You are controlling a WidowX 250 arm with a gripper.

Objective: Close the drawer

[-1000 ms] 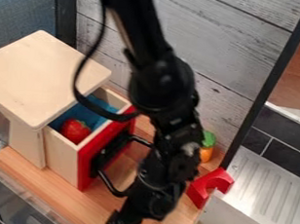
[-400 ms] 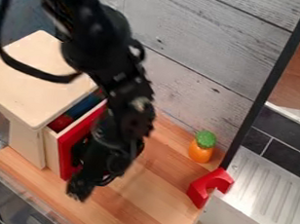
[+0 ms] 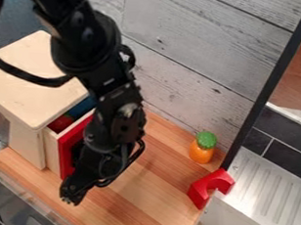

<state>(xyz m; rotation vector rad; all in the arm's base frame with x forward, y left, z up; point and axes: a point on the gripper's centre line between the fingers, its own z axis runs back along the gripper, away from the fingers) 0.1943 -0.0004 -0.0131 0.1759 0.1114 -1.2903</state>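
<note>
The gripper point(image 3: 72, 196) hangs low at the front of the drawer, with the arm's lower part across the drawer's right side and handle. I cannot tell how its fingers stand. The drawer point(image 3: 65, 152) has a red front and sticks partway out of the light wooden cabinet point(image 3: 34, 78) at the left. Inside it, a red strawberry-like toy point(image 3: 61, 123) and something blue point(image 3: 82, 107) show through the narrow gap. The drawer's handle is mostly hidden behind the arm.
An orange and green toy point(image 3: 202, 148) stands near the back wall. A red arch block point(image 3: 210, 188) lies at the counter's right edge, beside a white ribbed rack point(image 3: 268, 192). Wooden counter point(image 3: 154, 188) extends between the arm and the block. A dark post rises behind.
The arm and gripper have moved left, and the drawer has slid well into the cabinet. Since the later earlier frame, the arm has shifted slightly left and the drawer has barely changed.
</note>
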